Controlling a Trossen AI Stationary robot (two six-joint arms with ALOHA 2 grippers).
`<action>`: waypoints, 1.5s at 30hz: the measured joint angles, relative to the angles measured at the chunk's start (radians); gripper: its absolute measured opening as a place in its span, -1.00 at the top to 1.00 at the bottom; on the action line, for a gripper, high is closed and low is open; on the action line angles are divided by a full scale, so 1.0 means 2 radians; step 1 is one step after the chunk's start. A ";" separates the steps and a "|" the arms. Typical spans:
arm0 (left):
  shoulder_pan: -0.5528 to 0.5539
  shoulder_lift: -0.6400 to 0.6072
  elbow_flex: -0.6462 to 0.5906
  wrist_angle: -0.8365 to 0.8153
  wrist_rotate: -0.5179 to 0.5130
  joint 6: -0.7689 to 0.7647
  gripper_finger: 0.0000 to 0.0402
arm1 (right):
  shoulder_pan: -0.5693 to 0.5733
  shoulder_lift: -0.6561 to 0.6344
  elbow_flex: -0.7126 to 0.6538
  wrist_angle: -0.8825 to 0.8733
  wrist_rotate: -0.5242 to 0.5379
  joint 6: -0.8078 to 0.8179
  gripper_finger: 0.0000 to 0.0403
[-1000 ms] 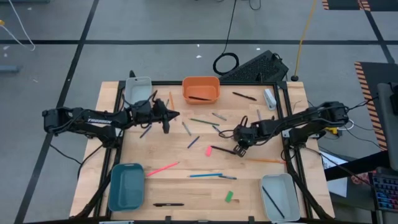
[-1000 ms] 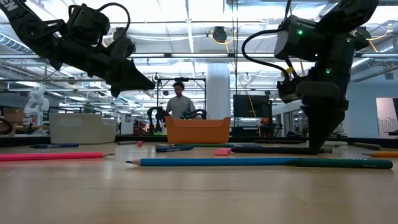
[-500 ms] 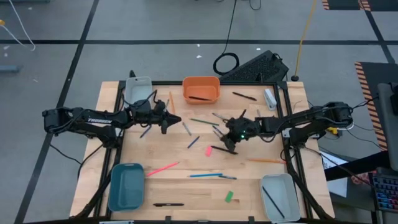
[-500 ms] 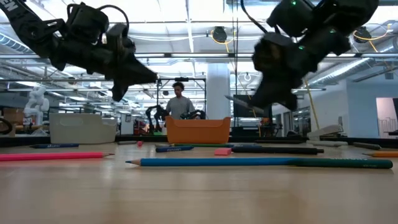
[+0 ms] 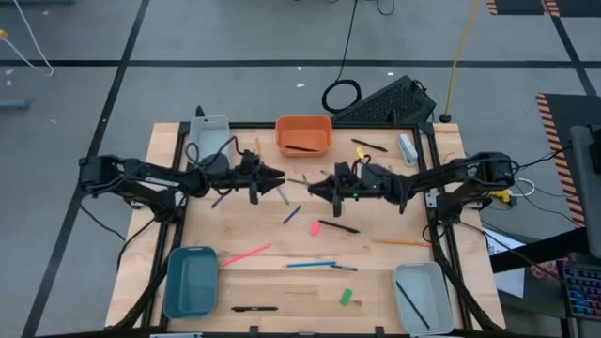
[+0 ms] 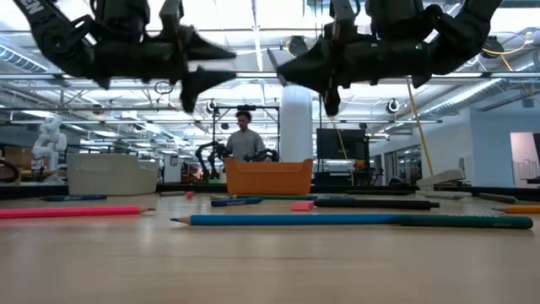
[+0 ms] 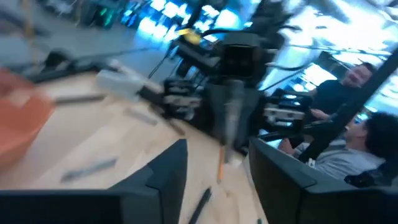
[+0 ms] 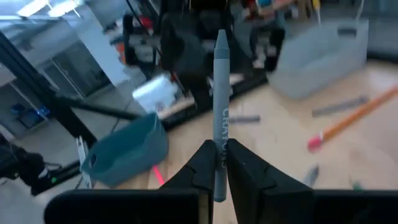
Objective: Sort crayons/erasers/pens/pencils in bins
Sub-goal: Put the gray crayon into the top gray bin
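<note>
Once low beside the black pen [image 5: 338,226] and the pink eraser [image 5: 315,228], now hangs lifted and swung toward mid-table as the right gripper [image 5: 313,187], jaws pinching a grey crayon [image 8: 219,118] that stands straight out between them. Leaves that pen lying on the wood. Faces the left gripper [image 5: 275,175] almost tip to tip, both well above the tabletop in the low view. Shows the left gripper's jaws spread with nothing between them, pushed a little forward from its earlier spot near the pale bin [image 5: 208,136].

Reads as a handover in the making, or a carry across to a bin: one crayon off the table, not yet in any bin. Cannot tell which bin is meant for crayons; sees only one dark stick in the orange bin [image 5: 303,134].

Shows the crayon as a thin grey stick at the right gripper's fingertips in the high view. Cuts both arms off at the upper edge in the low view. Cannot name the small sticks on the table in the left wrist view.
</note>
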 joint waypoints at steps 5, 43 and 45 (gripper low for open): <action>-0.021 0.031 0.062 0.003 0.008 0.072 0.00 | -0.003 -0.001 0.000 0.054 -0.012 -0.036 0.89; -0.039 0.091 0.161 0.010 0.051 0.187 0.88 | -0.002 -0.002 0.001 0.102 -0.050 -0.107 0.58; -0.039 0.088 0.161 0.011 0.051 0.188 0.91 | -0.002 -0.002 0.001 0.101 -0.050 -0.107 0.43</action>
